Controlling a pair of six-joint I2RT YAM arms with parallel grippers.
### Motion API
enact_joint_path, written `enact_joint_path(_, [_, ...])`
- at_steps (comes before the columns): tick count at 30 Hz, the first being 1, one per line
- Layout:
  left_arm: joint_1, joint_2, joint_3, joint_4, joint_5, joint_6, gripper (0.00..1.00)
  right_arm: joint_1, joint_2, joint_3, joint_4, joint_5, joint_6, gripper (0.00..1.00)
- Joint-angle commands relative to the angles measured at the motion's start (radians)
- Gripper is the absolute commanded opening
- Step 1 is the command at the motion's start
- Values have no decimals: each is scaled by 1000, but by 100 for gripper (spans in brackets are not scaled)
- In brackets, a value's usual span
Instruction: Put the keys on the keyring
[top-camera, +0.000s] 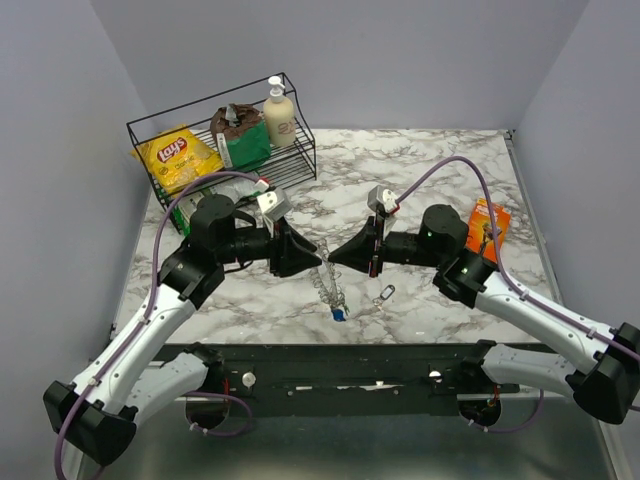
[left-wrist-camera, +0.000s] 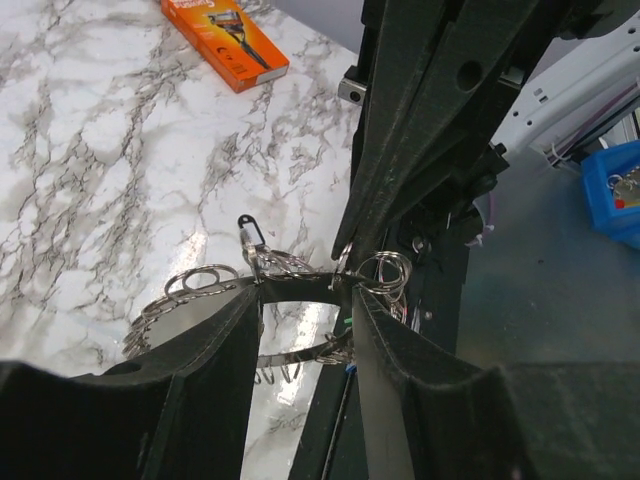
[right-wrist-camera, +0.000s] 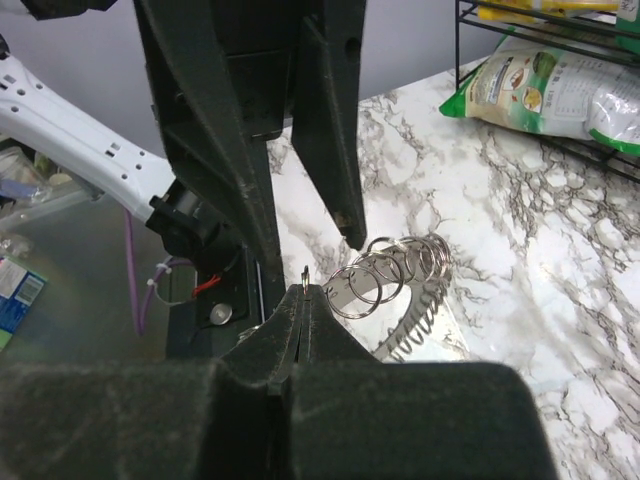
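Observation:
The keyring (top-camera: 327, 280), a large silvery ring with a coiled rim, hangs above the table between my two grippers. A blue key (top-camera: 340, 314) dangles at its lower end. My left gripper (top-camera: 306, 258) is part open and holds nothing. In the right wrist view the keyring (right-wrist-camera: 425, 290) carries several small split rings. My right gripper (top-camera: 337, 257) is shut (right-wrist-camera: 303, 292) on a thin small metal ring poking out of its tips, close to the keyring. The red and green keys are not clearly visible.
A small silvery key-like piece (top-camera: 385, 293) lies on the marble to the right of the keyring, and shows in the left wrist view (left-wrist-camera: 248, 235). An orange box (top-camera: 487, 228) lies at the right. A wire rack (top-camera: 300, 160) with snack bags and a soap bottle (top-camera: 279, 115) stands back left.

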Motion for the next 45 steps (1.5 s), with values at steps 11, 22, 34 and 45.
enact_joint_path(11, [-4,-122,-132,311,1,-192,55,7,-51,-34,127,9,45,1])
enact_joint_path(22, [-4,-84,-184,507,78,-317,60,7,-79,-54,150,-11,65,1])
enact_joint_path(34, [-4,-46,-198,569,78,-344,48,5,-108,-61,147,-10,67,1])
enact_joint_path(45, [-6,-27,-199,569,84,-344,46,5,-110,-65,142,7,64,1])
